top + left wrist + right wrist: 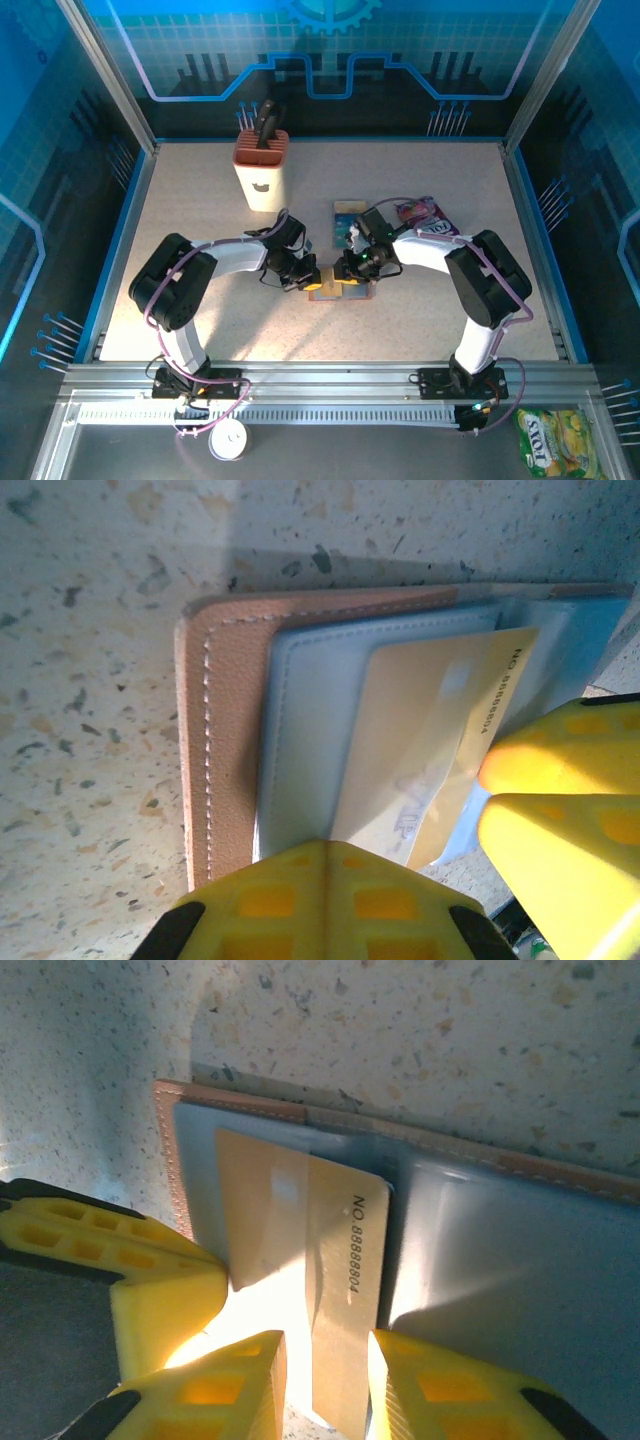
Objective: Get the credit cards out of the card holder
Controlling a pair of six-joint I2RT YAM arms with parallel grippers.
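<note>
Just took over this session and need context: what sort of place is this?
Probably a lab or demo cell, not a real home: blue printed panels wall in the speckled table, aluminium rails frame it, and a knife block stands as a prop.

Credit card [290,1220] end lost in glare at the right claw [328,1350], not pinched, card holder [500,1260] past frame edge.

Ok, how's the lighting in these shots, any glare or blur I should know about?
Right wrist view: a blown-out glare patch beside the card's near end, yet its number reads sharp. Left wrist view: the holder throws a dark shadow along its upper edge; its stitching stays crisp. Top external view: uneven light on the table, dim blue walls around.
</note>
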